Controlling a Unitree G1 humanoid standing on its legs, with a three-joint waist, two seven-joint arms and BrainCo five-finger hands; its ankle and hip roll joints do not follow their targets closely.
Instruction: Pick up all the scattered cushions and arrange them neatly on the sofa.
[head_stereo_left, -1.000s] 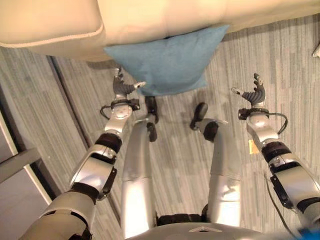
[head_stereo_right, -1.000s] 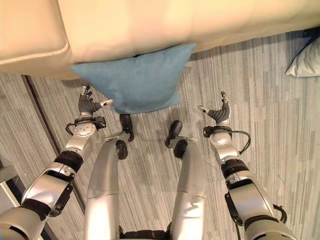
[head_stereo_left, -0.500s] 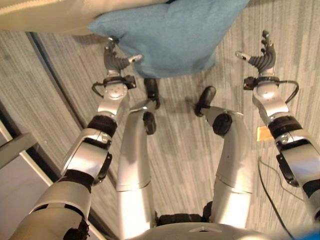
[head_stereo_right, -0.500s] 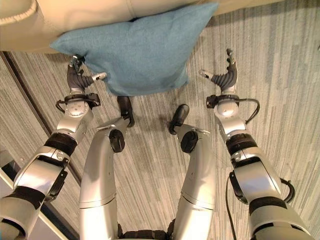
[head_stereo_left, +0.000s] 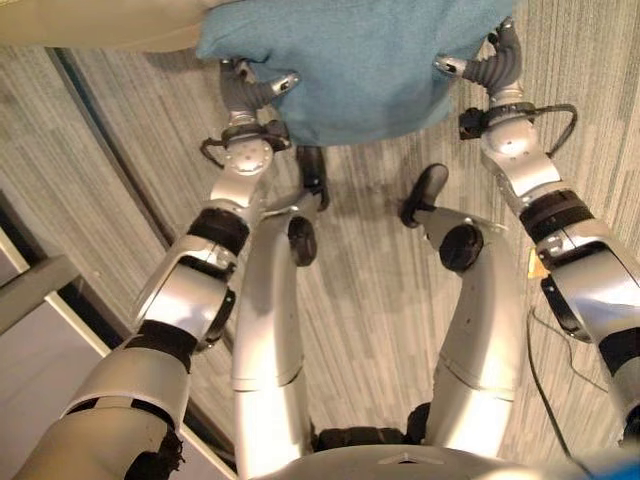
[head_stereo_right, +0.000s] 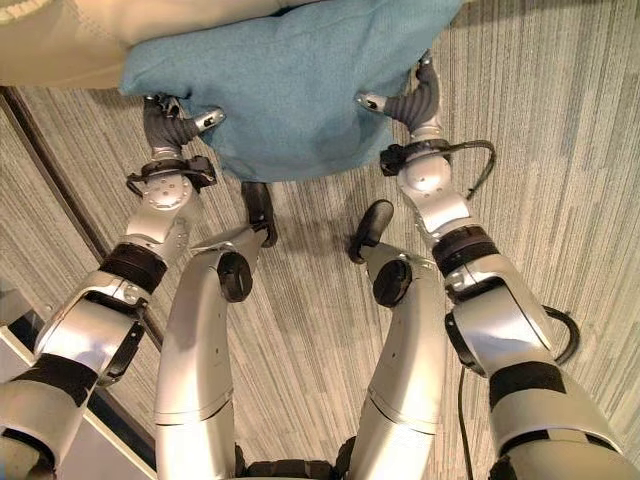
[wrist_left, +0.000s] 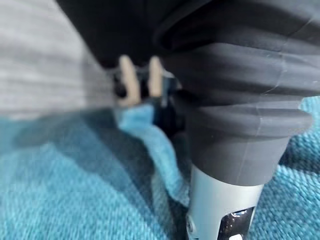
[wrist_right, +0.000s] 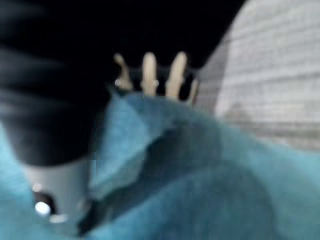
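A blue cushion (head_stereo_left: 360, 60) lies on the grey carpet, its far edge against the beige sofa (head_stereo_right: 60, 50). My left hand (head_stereo_left: 245, 95) is at the cushion's near left corner, thumb on top of the cloth and fingers (wrist_left: 129, 82) under the edge. At the cushion's near right corner, my right hand (head_stereo_left: 495, 70) has its thumb laid over the cloth and its fingers (wrist_right: 150, 75) behind the edge. Both wrist views show blue cloth (wrist_right: 200, 190) bunched between thumb and fingers.
A dark strip (head_stereo_left: 110, 170) runs across the floor on my left. A pale grey piece of furniture (head_stereo_left: 30, 300) stands at the lower left. Striped carpet (head_stereo_right: 560, 150) stretches to the right of the cushion.
The camera has tipped forward. Both hands moved in from open carpet onto the cushion's near corners, the right one furthest, and their thumbs now lie on the cloth.
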